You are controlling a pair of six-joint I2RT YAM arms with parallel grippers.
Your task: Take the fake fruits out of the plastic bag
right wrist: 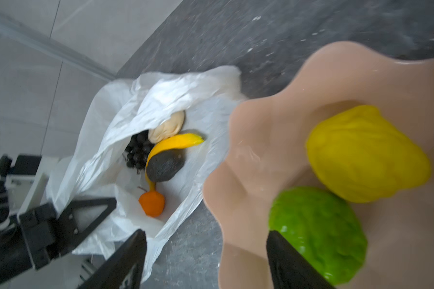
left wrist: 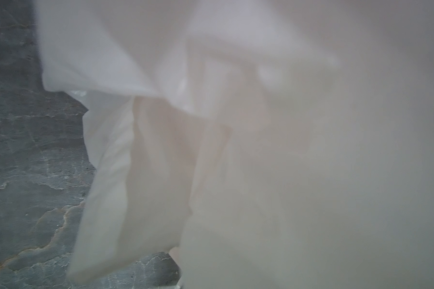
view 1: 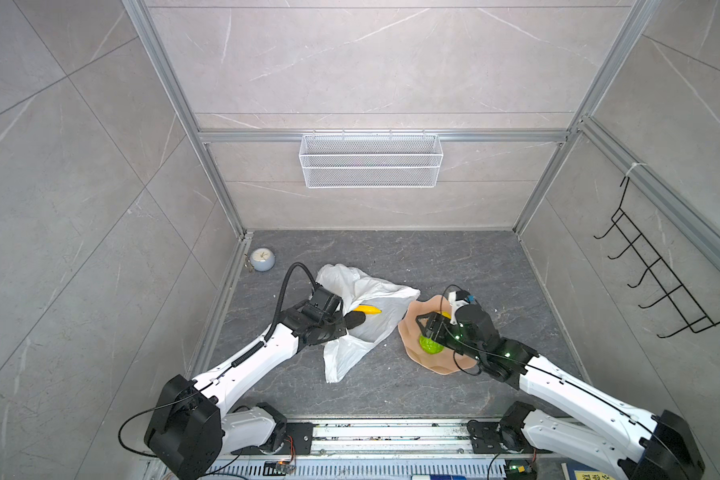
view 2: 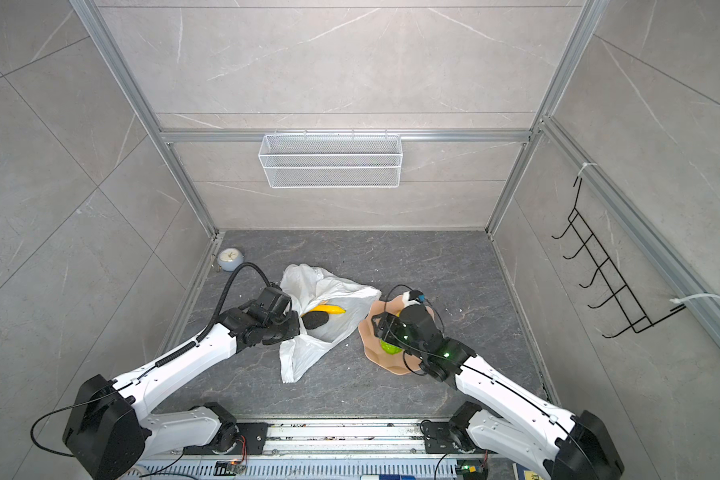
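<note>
The plastic bag (view 1: 366, 286) lies just left of the middle of the table surface (view 1: 454, 257), its mouth turned toward the right edge. The left gripper (right wrist: 108, 204) is clenched on a fold of the bag's rim, propping the mouth up. The right gripper (right wrist: 206, 232) hangs over the pink plate (right wrist: 261, 140) right of the middle, its jaws spread wide and grasping nothing

Seven fake fruits show. Five lie in the bag: one banana (right wrist: 176, 141), one dark green oval (right wrist: 164, 166) resting against it, one orange (right wrist: 152, 202), one cream pear (right wrist: 167, 126) and one black grape bunch (right wrist: 137, 151) deepest inside. Two rest on the plate, touching: one bumpy yellow one (right wrist: 366, 152) and one bumpy green one (right wrist: 316, 230). There is one bag and one plate

The fruits look light and rigid, the smooth ones likely slippery. The banana is best pinched across its middle and the oval across its narrow width. The film is thin, soft and apt to drag along, so the rim hold matters
</note>
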